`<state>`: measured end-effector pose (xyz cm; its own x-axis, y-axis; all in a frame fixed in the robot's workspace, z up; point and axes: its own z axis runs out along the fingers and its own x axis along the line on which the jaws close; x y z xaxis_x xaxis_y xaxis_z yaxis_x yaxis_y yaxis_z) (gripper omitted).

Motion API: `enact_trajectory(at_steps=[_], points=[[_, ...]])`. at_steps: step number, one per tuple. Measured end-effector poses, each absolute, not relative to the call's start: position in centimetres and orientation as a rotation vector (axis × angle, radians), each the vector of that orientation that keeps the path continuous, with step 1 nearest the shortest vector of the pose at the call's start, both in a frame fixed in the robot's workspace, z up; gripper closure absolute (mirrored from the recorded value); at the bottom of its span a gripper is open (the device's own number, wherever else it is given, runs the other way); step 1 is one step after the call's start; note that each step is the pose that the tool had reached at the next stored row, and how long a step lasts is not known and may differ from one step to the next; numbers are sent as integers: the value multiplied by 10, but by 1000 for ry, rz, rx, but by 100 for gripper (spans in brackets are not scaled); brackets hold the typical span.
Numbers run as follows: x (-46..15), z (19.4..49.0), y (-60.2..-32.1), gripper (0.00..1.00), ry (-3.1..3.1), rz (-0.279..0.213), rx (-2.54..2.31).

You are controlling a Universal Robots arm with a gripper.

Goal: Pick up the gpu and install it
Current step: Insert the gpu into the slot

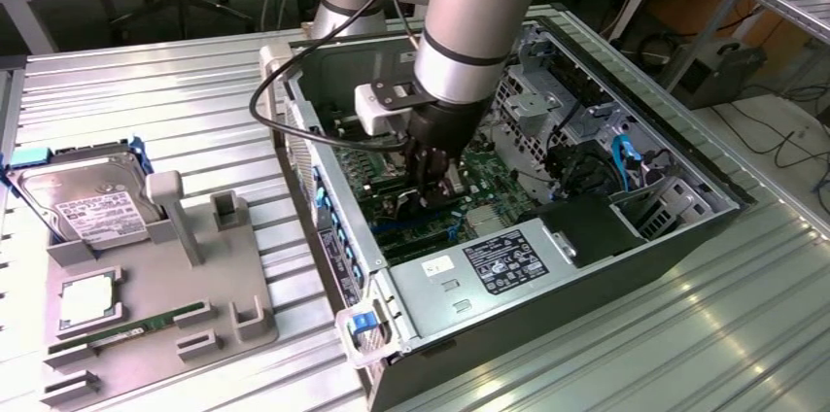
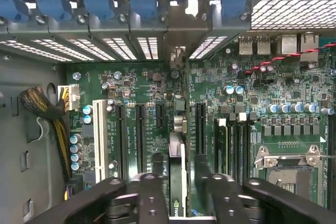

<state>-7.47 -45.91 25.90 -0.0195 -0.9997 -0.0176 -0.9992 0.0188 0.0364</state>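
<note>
One gpu (image 2: pixel 177 177) between jaws

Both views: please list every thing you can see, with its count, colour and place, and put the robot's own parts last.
computer case: one, black, open, lying on the ribbed metal table.
motherboard: one, green, on the case floor.
gpu: one, dark, edge-on between the gripper fingers, above the black slots.
power supply: one, grey, at the case's near end.
holder tray: one, grey, at the exterior view's left.
hard drive: one, silver with white label, in the tray.
RAM stick: one, green, in the tray.
gripper: one, black, part open around the gpu, inside the case.
arm: one, silver.
</note>
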Motion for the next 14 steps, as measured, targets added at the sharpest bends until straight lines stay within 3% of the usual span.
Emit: enact_trajectory(at_steps=[1,8,9,11,13,14], points=[[-75,261,-459,60,-2233,-60,2191],[-75,287,-459,60,-2232,-60,2191],[-75,287,-459,61,-2232,-60,2192],[-75,288,-458,75,-2232,-58,2190],[-76,288,-457,75,-2230,-55,2189],[-77,288,-456,80,-2229,-52,2188]])
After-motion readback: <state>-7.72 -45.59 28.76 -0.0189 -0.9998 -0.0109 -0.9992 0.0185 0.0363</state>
